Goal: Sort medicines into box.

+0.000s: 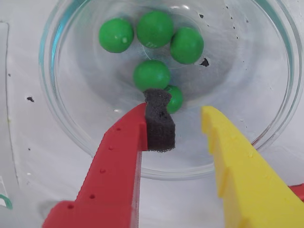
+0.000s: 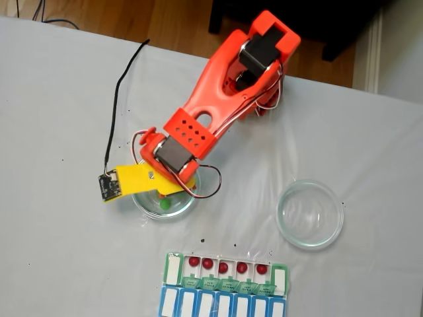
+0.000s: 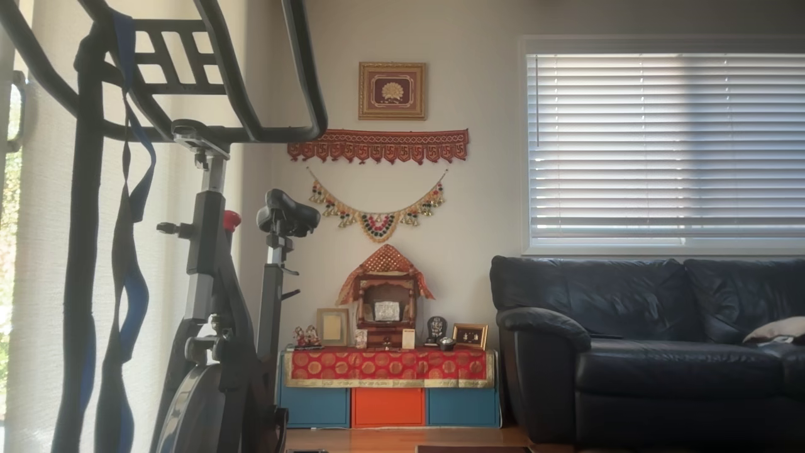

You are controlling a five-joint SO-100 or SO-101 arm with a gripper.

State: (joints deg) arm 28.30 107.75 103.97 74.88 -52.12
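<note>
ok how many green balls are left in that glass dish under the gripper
5 green balls, all in the glass dish: three across the far side, one at the centre, and one half hidden behind the gripper's black foam pad.

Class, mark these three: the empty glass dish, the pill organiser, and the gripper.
empty glass dish (image 2: 285, 232): fixed view, on its left rim.
pill organiser (image 2: 281, 275): fixed view, on its right-end compartment.
gripper (image 1: 173, 121): wrist view, midway between the red and yellow fingertips.
</note>
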